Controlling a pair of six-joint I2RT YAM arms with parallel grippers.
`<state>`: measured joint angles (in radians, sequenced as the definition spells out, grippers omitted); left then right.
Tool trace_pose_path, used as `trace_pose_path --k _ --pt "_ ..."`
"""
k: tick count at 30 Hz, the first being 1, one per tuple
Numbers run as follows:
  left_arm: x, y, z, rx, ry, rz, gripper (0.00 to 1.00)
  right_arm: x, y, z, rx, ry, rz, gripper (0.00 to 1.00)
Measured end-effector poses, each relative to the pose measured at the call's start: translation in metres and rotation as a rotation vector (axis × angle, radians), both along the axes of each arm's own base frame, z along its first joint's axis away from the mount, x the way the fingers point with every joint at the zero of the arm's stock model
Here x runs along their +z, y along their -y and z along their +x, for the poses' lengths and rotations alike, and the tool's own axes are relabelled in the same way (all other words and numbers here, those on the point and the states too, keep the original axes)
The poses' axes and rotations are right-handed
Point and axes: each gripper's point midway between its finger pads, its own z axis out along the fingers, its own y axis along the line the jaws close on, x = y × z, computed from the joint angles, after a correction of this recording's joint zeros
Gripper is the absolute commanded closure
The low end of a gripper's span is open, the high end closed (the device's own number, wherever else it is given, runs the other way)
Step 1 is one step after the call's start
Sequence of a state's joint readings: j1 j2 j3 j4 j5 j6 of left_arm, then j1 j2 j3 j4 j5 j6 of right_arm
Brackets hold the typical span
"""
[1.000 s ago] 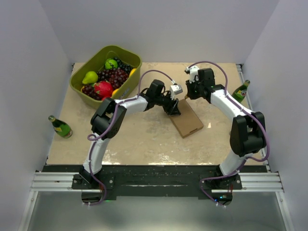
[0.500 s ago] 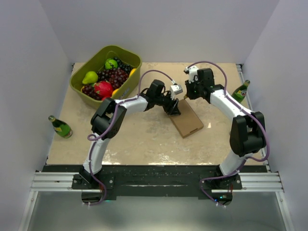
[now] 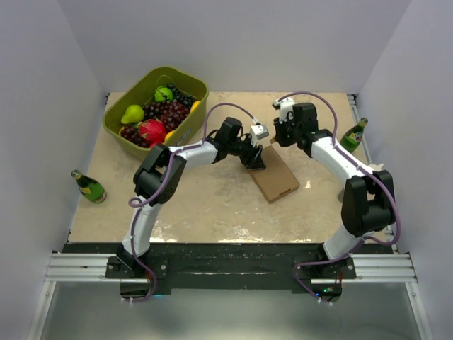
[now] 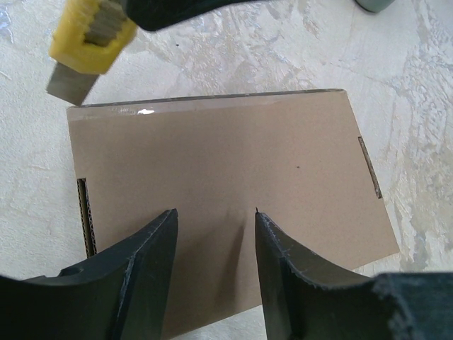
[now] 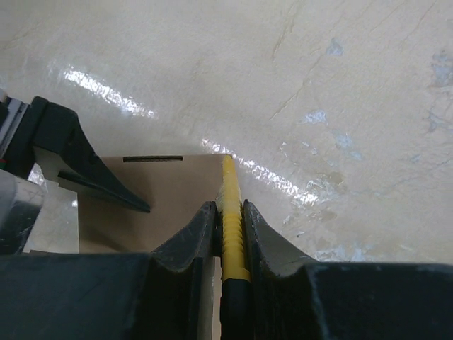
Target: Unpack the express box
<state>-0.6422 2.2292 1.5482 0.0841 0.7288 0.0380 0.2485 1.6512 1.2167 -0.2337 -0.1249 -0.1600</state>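
Note:
The express box (image 3: 276, 176) lies flat and closed in the middle of the table, plain brown cardboard. My left gripper (image 3: 255, 160) is open, its two fingers spread over the box's top near one end; the left wrist view shows the box (image 4: 226, 163) under my gripper (image 4: 214, 219). My right gripper (image 3: 277, 139) is shut on a yellow utility knife (image 5: 230, 188) at the box's far edge. In the left wrist view the knife's grey blade (image 4: 74, 81) sits at the box's corner. The right wrist view shows the box (image 5: 170, 191) and a left finger (image 5: 78, 159).
An olive-green tub (image 3: 185, 79) of fruit stands at the back left. A green bottle (image 3: 88, 186) stands near the left wall. Another green bottle (image 3: 354, 132) stands by the right wall. White walls close in three sides.
My right arm has shifted slightly, its elbow moving down and right; the knife stays at the box's far edge. The left arm and box have not moved.

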Motion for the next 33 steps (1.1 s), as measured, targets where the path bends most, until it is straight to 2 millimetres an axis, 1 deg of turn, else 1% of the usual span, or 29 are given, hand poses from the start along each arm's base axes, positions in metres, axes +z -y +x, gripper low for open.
trace_pose_path --k 2,4,13,33 --pt "0.000 0.000 0.000 0.000 0.000 0.000 0.49 0.005 -0.001 0.002 0.000 0.023 0.006 1.00" --pt "0.000 0.000 0.000 -0.001 0.001 0.000 0.49 0.006 -0.001 0.003 -0.001 0.033 0.007 1.00" --pt "0.000 0.000 0.000 -0.001 0.007 0.003 0.50 -0.001 0.000 0.000 -0.002 0.021 0.003 1.00" --pt "-0.001 0.000 0.001 0.003 0.010 0.005 0.52 -0.007 0.002 0.001 -0.007 0.008 -0.006 1.00"
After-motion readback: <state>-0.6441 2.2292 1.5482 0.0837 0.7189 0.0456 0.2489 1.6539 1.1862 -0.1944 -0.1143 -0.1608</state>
